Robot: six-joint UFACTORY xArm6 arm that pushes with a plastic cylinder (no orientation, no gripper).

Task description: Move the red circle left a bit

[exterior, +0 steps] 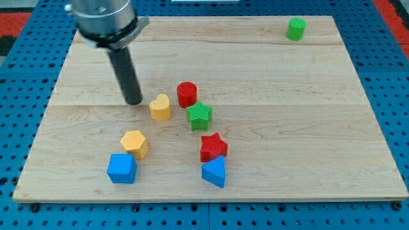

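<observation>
The red circle (186,93) stands near the middle of the wooden board (294,115). A yellow heart block (160,107) sits just to its lower left, almost touching it. A green star (199,115) sits just below and right of the red circle. My tip (134,101) rests on the board left of the yellow heart, close to it, and well left of the red circle.
A yellow hexagon (135,143) and a blue cube (121,168) lie at the lower left. A red star (213,147) and a blue triangular block (214,172) lie below the green star. A green cylinder (296,29) stands at the top right.
</observation>
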